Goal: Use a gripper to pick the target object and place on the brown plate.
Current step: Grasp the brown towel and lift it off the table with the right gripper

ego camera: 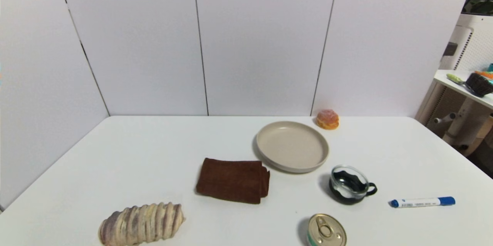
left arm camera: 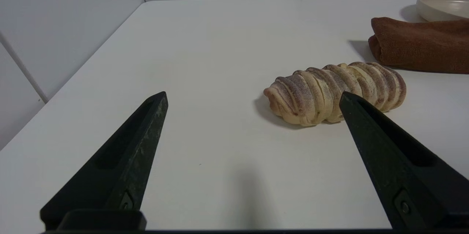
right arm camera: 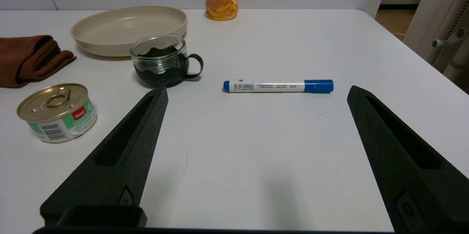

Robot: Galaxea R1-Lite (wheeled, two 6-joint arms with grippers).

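The folded dark brown towel [ego camera: 233,180] lies flat near the middle of the white table, just left of the beige-tan plate [ego camera: 292,146], which is empty. The towel also shows in the left wrist view [left arm camera: 421,45] and the right wrist view [right arm camera: 29,58]; the plate shows there too [left arm camera: 441,5] [right arm camera: 128,29]. Neither gripper appears in the head view. My left gripper [left arm camera: 253,96] is open and empty, low over the table near its front left, short of the bread roll. My right gripper [right arm camera: 256,91] is open and empty, near the front right, short of the marker.
A ribbed purple-cream bread roll [ego camera: 140,223] lies at the front left. A glass cup with a black handle [ego camera: 349,184], a tin can [ego camera: 326,231] and a blue marker [ego camera: 422,201] lie right of the towel. An orange pastry [ego camera: 327,119] sits behind the plate.
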